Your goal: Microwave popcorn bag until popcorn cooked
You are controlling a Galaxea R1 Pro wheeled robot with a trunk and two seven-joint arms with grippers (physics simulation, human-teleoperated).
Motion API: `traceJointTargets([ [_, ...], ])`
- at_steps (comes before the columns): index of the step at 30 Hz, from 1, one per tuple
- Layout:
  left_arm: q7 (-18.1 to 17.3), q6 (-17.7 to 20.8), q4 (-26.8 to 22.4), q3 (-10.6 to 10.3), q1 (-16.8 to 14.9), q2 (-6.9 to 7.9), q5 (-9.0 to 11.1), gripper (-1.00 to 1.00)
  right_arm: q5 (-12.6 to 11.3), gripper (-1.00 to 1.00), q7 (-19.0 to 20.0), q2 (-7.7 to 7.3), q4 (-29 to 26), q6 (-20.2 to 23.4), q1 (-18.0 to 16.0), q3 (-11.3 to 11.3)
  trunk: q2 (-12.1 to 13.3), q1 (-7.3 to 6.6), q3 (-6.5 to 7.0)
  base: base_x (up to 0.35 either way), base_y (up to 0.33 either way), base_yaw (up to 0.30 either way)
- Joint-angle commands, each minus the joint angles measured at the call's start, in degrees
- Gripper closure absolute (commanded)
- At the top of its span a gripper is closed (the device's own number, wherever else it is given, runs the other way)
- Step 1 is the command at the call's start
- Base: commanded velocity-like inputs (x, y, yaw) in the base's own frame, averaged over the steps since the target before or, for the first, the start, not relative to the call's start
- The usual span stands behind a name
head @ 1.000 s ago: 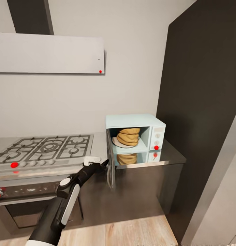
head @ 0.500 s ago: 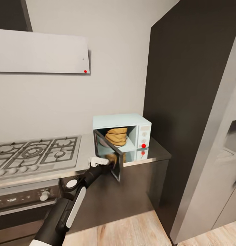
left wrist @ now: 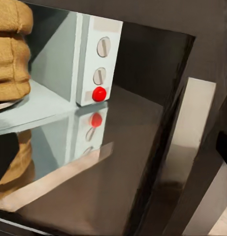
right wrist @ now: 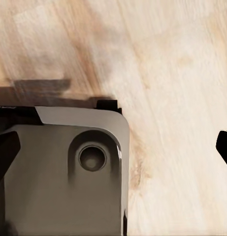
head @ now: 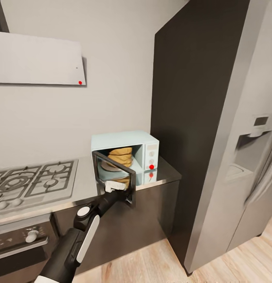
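The pale mint-blue microwave (head: 124,140) stands on the grey countertop (head: 85,181), beside the fridge's tall dark side. Its dark glass door (head: 112,177) stands partly open, angled across the opening. Inside, the tan popcorn bag (head: 121,156) sits upright on a white plate; the left wrist view has the popcorn bag (left wrist: 10,49) beside the knob panel (left wrist: 102,61) with its red dot. My left gripper (head: 118,185) rests against the door's outer face, its dark fingertips (left wrist: 3,162) spread wide and open. My right gripper (right wrist: 113,150) hangs open over the wooden floor. No popcorn kernels are visible.
A gas hob (head: 30,182) lies left of the microwave, with an oven front (head: 22,239) below it. A grey fridge (head: 246,157) with a dispenser stands at the right. The robot's base (right wrist: 64,177) sits under the right gripper.
The camera has swung right, bringing the fridge into view. My left gripper has pushed the microwave door from wide open to partly closed.
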Motion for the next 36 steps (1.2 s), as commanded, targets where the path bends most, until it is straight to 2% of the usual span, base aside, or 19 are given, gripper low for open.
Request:
traceJointTargets([
  [1, 0.02, 0.49, -0.07, 0.06, -0.03, -0.01, 0.60, -1.00, 0.41, -1.00, 0.12, -0.04, 0.18, -0.31, -0.08, -0.49, -0.05, 0.00, -0.05, 0.000, 0.000, -0.237],
  [18, -0.11, 0.55, -0.20, 0.00, -0.03, 0.35, 0.60, -1.00, 0.40, -1.00, 0.12, -0.04, 0.18, -0.32, -0.08, -0.49, -0.05, 0.00, -0.01, 0.004, 0.000, -0.030],
  [36, 0.07, 0.53, -0.03, -0.28, -0.03, -0.02, 0.36, -1.00, 0.41, -1.00, 0.16, 0.04, 0.18, -0.31, -0.07, -0.46, -0.05, 0.00, -0.01, 0.274, 0.000, 0.000],
])
